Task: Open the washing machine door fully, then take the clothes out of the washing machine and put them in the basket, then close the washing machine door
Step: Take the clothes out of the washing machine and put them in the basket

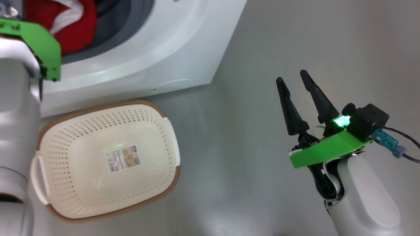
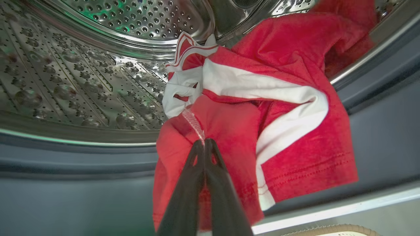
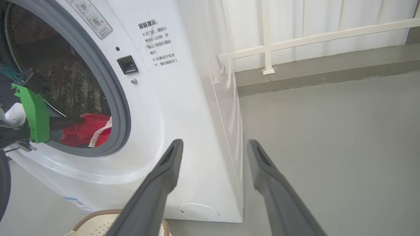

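- My left tool (image 2: 204,141) was inside the round mouth of the washing machine (image 1: 183,42). Its two dark fingers were pressed tight together. They pinched a fold of the clothes (image 2: 288,98) right at their tips.
- The clothes were bright red with wide white stripes. They lay in a soft bunch at the front of the shiny drum (image 2: 98,82), next to the grey rubber ring (image 2: 65,196) around the mouth. I could not tell how many pieces there were.
- The drum was silver and had lots of little holes in it.
- My right tool (image 1: 291,76) was out over the grey floor (image 1: 249,196), well away from the washing machine. Its two long fingers stood wide apart, and there was nothing between them. A small green light glowed at the bottom of the fingers.
- The basket (image 1: 111,209) sat on the floor close to the front of the washing machine, between my two arms. It was cream with many small holes, a brown rim and white handles. A paper label (image 1: 122,159) was stuck on its bottom.
- A green plate (image 1: 42,49) on my left arm covered part of the mouth in the head view.
- A white rail (image 3: 267,42) stood at the far edge of the floor, past the side of the washing machine.
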Controlling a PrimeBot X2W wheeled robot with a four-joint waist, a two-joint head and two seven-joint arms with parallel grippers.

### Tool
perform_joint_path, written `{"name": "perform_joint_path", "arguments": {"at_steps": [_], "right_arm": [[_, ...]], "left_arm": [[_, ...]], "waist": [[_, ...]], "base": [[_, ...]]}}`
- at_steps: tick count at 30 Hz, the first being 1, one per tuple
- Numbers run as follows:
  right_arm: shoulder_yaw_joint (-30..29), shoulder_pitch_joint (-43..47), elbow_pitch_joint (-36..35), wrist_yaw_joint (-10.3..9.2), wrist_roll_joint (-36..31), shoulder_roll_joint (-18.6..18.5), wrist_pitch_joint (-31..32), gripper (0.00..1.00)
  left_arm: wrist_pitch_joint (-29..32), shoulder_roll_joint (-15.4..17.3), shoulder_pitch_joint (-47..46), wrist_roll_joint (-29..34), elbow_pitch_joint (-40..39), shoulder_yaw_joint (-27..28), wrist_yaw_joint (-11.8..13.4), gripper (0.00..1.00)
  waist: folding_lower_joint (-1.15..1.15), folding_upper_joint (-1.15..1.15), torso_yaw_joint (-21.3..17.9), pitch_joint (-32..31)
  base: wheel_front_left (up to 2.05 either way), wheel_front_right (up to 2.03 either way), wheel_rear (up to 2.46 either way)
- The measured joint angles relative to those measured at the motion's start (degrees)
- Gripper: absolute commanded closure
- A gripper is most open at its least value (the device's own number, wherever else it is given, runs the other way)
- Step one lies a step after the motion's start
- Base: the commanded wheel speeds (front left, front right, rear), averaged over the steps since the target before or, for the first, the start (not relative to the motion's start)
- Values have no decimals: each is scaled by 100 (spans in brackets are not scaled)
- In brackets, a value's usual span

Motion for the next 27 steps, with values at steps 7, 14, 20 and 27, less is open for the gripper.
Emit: {"name": "perform_joint_path", "arguments": {"at_steps": [7,14,20,27], "right_arm": [[4,32,58,0,0,-120,0,0],[9,191,134,0,1,-207,0,0],[22,293,174,0,11,-286,0,0],[26,521,230,0,56,-350,0,0]], "left_arm": [[-533,-240,268,-146,-15,36,-101,100],[-1080,-485,519,-241,-135,-64,-203,100],[-1376,-603,770,-289,-246,-94,-294,100],[-1631,-690,1211,-374,-736,-148,-391,100]], "waist": [[0,0,248,-283],[0,0,511,-614],[0,0,727,-907],[0,0,943,-1246]], "base": [[0,0,0],[0,0,0],[0,0,0],[0,0,0]]}}
